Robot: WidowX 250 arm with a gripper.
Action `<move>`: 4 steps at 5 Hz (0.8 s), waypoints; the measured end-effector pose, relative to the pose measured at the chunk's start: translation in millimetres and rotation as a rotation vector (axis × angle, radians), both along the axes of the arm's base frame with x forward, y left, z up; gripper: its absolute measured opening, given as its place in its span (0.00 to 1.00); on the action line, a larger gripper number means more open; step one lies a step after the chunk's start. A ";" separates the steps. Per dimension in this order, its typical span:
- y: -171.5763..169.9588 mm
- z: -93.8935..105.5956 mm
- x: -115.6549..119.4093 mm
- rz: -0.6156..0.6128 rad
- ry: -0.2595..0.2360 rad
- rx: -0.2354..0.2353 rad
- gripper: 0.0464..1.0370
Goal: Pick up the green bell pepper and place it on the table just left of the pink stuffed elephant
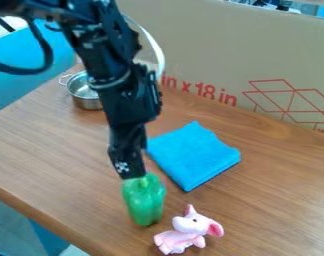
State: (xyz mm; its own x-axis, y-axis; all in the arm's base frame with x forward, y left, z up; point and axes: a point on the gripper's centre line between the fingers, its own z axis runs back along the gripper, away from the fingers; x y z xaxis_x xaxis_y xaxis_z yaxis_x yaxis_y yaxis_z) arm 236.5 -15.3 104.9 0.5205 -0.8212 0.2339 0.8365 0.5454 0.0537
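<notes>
My gripper (133, 176) at the top of a green bell pepper (145, 204)
I can't tell whether it is clamped on the pepper or apart. The pink elephant toy (189, 229) sits near the pepper, the folded blue cloth (194, 155) lies farther back, and a metal pot (86, 95) stands behind.

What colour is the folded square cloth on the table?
The folded cloth is bright blue, clear in the camera view.

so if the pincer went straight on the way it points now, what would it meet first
Most likely the green pepper, just below the pincer in the picture; I can't tell whether they already touch.
</notes>
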 end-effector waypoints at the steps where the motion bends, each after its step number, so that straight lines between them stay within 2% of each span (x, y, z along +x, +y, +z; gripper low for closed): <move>1: 5.6 11.7 -5.0 0.015 -0.021 -0.002 0.97; 2: 37.1 44.5 -10.9 0.150 -0.075 -0.012 0.97; 3: 83.7 55.7 -3.8 0.368 -0.084 0.012 0.97; 4: 121.1 39.1 9.4 0.522 -0.038 -0.048 0.97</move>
State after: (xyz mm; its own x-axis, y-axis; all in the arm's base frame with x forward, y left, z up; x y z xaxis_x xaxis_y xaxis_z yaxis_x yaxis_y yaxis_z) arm 245.8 105.8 144.0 0.8477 -0.4430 0.2918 0.4509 0.8915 0.0436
